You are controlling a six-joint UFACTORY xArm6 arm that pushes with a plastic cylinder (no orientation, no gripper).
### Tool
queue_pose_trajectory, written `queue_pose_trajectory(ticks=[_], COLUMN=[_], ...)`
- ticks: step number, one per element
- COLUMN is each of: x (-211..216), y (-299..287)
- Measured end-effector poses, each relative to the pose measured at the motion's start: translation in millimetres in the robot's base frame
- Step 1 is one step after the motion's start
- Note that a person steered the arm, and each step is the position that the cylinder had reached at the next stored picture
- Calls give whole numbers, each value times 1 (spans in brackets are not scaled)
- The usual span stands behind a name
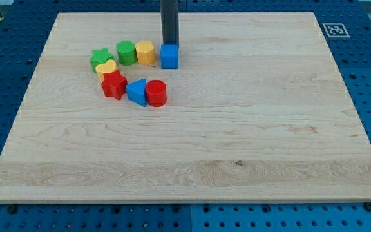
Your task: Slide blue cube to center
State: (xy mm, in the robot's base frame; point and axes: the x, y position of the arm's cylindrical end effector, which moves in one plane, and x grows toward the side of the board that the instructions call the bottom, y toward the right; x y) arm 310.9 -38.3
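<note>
Where blue cube (169,57) sits | my tip (169,44) touches its top side | no gripper

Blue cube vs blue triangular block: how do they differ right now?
Shape: the blue cube is square-sided; the blue triangular block is a wedge pointing to the view's left.
Place: the blue cube sits nearer the view's top, beside the yellow block; the blue triangular block lies between the red star and red cylinder.
My tip sits right behind the cube, away from the triangular block.
Both are the same blue.

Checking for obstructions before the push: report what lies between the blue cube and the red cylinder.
Camera view: only bare board between the blue cube and the red cylinder. My tip sits right behind the cube, at its top side.
</note>
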Motion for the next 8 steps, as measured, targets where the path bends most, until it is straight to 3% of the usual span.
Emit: queue_pose_trajectory(ticks=[2,5,8], x=[18,41,72], y=[-35,13,11])
